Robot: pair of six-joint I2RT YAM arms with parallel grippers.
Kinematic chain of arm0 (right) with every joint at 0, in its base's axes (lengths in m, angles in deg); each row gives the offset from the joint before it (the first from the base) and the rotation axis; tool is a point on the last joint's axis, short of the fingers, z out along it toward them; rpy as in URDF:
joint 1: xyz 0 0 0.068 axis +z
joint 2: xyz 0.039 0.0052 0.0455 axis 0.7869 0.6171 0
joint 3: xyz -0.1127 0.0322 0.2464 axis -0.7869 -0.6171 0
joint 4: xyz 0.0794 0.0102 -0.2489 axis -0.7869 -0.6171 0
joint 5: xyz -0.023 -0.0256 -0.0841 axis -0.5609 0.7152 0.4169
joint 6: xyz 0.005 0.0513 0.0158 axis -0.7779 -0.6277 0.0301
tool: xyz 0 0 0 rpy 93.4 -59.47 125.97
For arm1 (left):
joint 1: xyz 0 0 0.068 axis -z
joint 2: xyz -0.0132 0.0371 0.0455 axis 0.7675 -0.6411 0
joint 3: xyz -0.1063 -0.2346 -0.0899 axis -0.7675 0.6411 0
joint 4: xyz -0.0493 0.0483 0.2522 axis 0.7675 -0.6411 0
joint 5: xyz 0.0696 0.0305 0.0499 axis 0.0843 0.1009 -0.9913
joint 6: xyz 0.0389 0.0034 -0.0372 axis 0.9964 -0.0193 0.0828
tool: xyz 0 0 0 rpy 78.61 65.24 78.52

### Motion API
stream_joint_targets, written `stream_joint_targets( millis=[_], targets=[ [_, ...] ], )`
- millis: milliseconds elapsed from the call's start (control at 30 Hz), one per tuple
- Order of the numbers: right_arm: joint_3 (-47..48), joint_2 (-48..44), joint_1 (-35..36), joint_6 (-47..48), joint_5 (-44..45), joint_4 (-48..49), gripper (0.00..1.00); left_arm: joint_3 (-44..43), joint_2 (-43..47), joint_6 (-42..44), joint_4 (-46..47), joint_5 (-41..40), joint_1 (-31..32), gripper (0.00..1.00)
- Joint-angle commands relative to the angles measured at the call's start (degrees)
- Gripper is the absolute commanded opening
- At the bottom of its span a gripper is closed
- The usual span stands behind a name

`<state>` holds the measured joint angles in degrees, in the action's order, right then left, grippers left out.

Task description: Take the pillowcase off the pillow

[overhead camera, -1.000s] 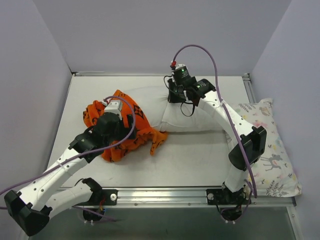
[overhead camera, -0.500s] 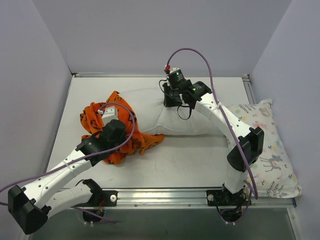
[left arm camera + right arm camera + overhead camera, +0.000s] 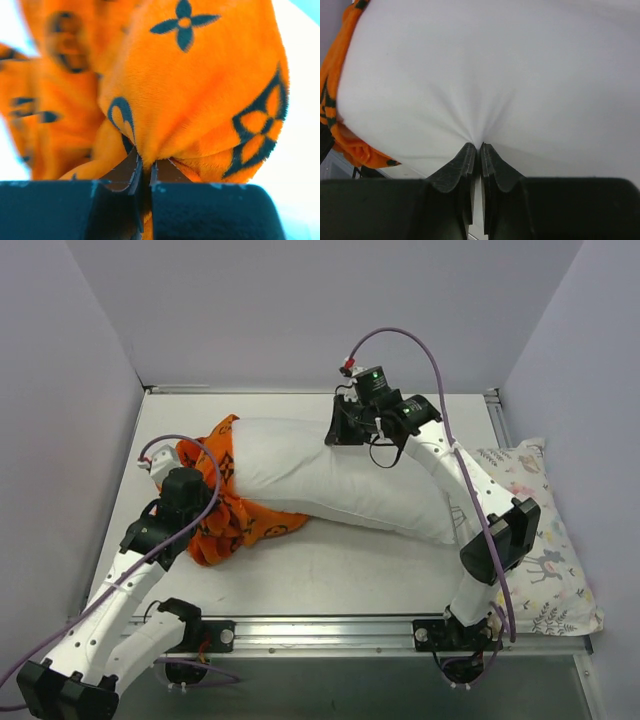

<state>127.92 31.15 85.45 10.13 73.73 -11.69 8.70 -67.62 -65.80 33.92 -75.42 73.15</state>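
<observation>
Grey table (image 3: 360,570): animal-print pillow (image 3: 560,575) at right edge; left gripper (image 3: 145,172) pinches pillowcase (image 3: 200,100), right gripper (image 3: 480,150) pinches pillow (image 3: 495,65).

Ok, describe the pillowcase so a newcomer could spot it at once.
On the table, find the big white pillow lying across the middle. The pillowcase is the crumpled fabric bunched at its left end, pinched in the left hand. It is the only bright orange thing, black-patterned, unlike the pastel animal-print pillow at the right edge.
</observation>
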Motion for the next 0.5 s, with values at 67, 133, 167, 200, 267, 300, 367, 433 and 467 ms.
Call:
stream_joint_targets(
  millis=[67,133,167,200,267,300,367,433,467],
  targets=[
    [4.9,-6.7,-8.1,0.7,7.3,2.7,0.0,-0.4,0.5,2.5,-8.6,-10.6,-9.1,0.16],
    [4.9,-6.7,-8.9,0.6,6.5,2.7,0.0,-0.7,0.7,3.2,-8.8,-11.0,-10.3,0.24],
    [4.6,-6.7,-9.0,0.5,6.3,2.7,0.0,-0.7,0.9,3.6,-8.6,-10.9,-10.6,0.28],
    [4.5,-6.8,-9.0,0.5,6.0,2.7,0.0,-0.4,1.1,4.0,-8.0,-10.1,-10.9,0.28],
    [4.5,-6.6,-7.8,1.1,3.6,2.7,0.0,-0.1,0.6,6.4,-5.0,-6.3,-11.1,0.28],
    [4.8,-6.5,-6.8,3.3,3.0,2.7,0.0,0.1,0.2,7.2,-4.0,-4.9,-11.0,0.17],
    [4.2,-6.8,-1.2,7.1,4.9,2.7,0.0,0.1,-1.4,9.3,-1.5,-0.5,-11.1,0.1],
    [1.8,-7.7,3.4,14.2,6.3,3.3,0.07,-0.3,-2.6,10.1,-0.7,1.6,-10.9,0.0],
    [-0.3,-8.2,7.1,16.1,6.7,5.6,0.26,-0.3,-3.5,10.5,-0.2,3.0,-10.9,0.0]
  ],
)
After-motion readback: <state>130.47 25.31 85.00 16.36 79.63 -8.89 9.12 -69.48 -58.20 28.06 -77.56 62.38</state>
